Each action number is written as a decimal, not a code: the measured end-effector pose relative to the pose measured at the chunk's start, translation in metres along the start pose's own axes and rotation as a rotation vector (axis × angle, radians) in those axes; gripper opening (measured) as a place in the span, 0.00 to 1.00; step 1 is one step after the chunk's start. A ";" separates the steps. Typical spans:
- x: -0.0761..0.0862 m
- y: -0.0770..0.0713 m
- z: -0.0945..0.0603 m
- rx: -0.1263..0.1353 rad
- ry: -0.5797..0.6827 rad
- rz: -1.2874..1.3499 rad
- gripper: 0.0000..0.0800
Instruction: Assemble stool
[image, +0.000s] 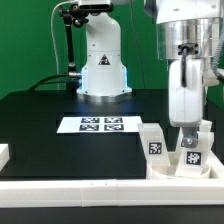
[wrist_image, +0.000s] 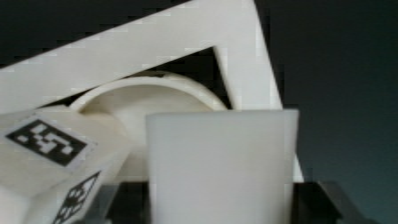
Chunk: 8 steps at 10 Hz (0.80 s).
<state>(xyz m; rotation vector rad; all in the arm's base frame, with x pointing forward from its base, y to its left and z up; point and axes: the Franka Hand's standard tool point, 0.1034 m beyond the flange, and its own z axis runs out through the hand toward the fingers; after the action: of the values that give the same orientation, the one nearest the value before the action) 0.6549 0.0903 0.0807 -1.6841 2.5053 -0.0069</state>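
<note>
We see the pincer (image: 190, 135) low over the near corner of the black surface (image: 40, 120) on the exterior view's right, closed on a white leg (image: 190, 150) with a tag on its face. A second leg (image: 155, 141) stands just beside it. In the wrist view the held leg (wrist_image: 219, 160) fills the foreground, the round seat (wrist_image: 146, 100) lies behind it against the white border rail (wrist_image: 214, 35), and another tagged leg (wrist_image: 54, 160) sits beside. The marker board (image: 100, 124) lies mid-surface, before the arm's base (image: 103, 60).
</note>
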 end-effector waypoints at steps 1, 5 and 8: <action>-0.002 0.001 0.001 -0.002 -0.004 0.004 0.43; -0.005 0.001 -0.007 -0.043 -0.004 -0.129 0.68; -0.008 -0.003 -0.013 -0.041 -0.011 -0.234 0.81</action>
<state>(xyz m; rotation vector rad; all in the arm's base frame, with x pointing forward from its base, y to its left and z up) 0.6592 0.0961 0.0947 -1.9781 2.3003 0.0325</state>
